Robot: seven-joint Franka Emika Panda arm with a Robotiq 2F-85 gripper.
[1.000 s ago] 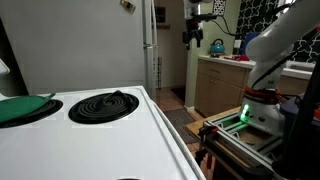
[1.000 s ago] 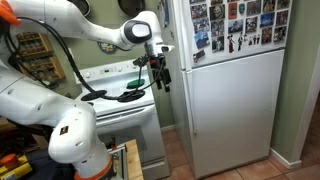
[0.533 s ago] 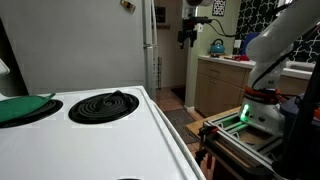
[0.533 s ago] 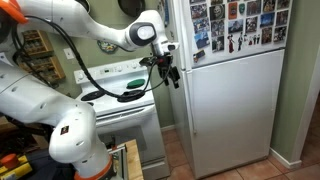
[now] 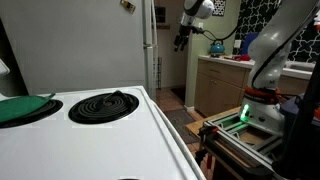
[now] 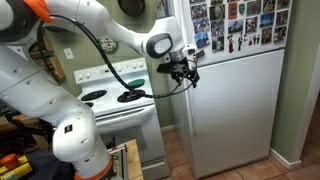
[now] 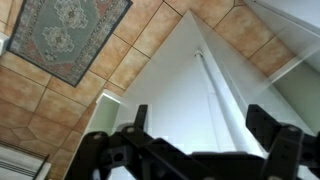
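The claw (image 6: 186, 72) is hanging released and gripping nothing. In the wrist view its two dark fingers (image 7: 139, 120) are standing well apart, with only the white fridge (image 7: 190, 90) showing in the gap between them. In an exterior view the claw is hovering just beside the fridge (image 6: 235, 110), at the edge nearest the stove (image 6: 118, 100) and just below the line where the upper door is meeting the lower one. Whether it is touching the fridge I cannot tell. The arm (image 6: 110, 22) is reaching in front of the stove to get there.

Photos (image 6: 235, 25) are covering the upper door. The wrist view is looking down the front of the fridge, where a thin line is running along the white face; whether it is a seam or a handle I cannot tell. Beyond it the tiled floor (image 7: 160, 35) is showing, with a patterned rug (image 7: 65, 40) lying on it. In an exterior view the claw (image 5: 181, 40) is showing small and dark beyond a coil burner (image 5: 103, 105), near a kettle (image 5: 216, 46) sitting on a worktop (image 5: 228, 62).
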